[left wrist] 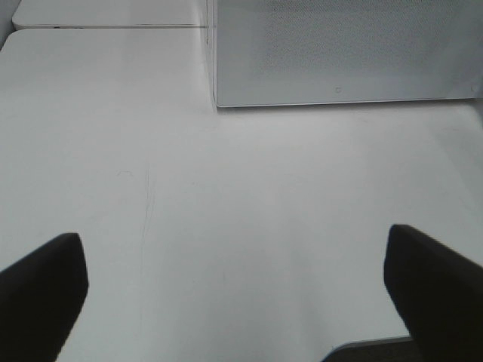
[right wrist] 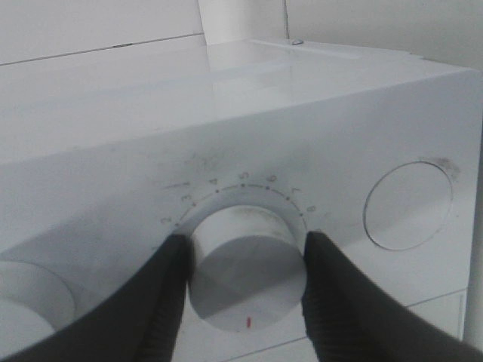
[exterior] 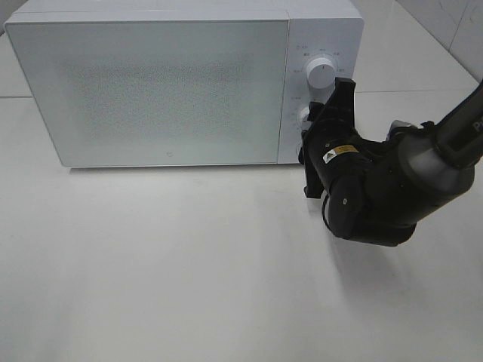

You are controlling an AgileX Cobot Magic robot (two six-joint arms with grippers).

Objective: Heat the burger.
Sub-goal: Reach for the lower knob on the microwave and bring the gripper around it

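On the white counter [exterior: 189,264] stands a white microwave [exterior: 151,83] with its door [exterior: 151,90] shut. Its control panel [exterior: 323,30] is on the right in the high view. The right pincer [right wrist: 243,260] is at that panel, its two dark fingers [right wrist: 170,294] pressed against opposite sides of the lower knob [right wrist: 245,275] (the one ringed with small numbers). A red mark [right wrist: 247,323] shows on the knob's face. The upper knob [exterior: 320,73] is free, just above the arm. The left pincer [left wrist: 234,237] hangs over bare counter in front of the microwave, spread wide and holding nothing. Where the burger is I cannot tell; the door panel is frosted and no view shows it.
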